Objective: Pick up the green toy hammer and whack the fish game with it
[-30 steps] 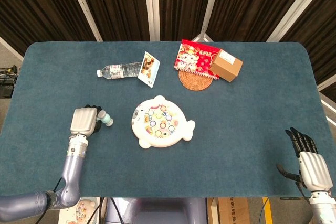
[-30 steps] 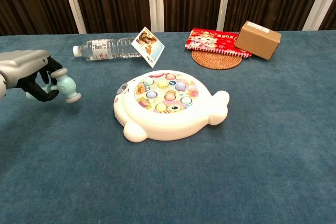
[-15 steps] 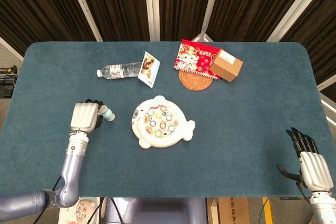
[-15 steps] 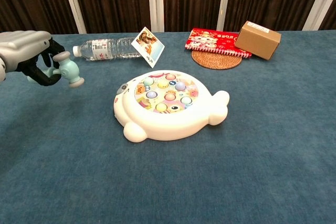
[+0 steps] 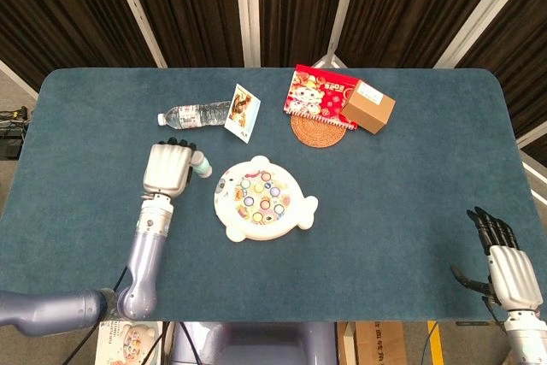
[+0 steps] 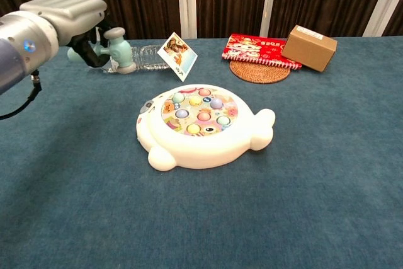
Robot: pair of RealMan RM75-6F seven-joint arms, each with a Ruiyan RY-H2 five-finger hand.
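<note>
My left hand [image 5: 167, 168] [image 6: 75, 17] grips the green toy hammer [image 6: 118, 49], whose pale head [image 5: 202, 166] pokes out on the hand's right side. Hand and hammer hang raised in the air just left of the fish game [image 5: 262, 198] [image 6: 198, 125], a white fish-shaped toy with coloured buttons lying flat at mid-table. A gap separates the hammer from the game. My right hand [image 5: 504, 267] rests at the near right edge of the table, fingers extended and holding nothing.
A water bottle [image 5: 196, 114] [image 6: 129, 57] with a picture card [image 5: 243, 112] leaning on it lies behind the game. A red booklet [image 5: 320, 96], a round woven coaster [image 5: 314, 133] and a brown box [image 5: 368, 106] sit at the back right.
My left hand has lifted the hammer higher and carried it right, toward the fish game. The right hand has stayed in place.
</note>
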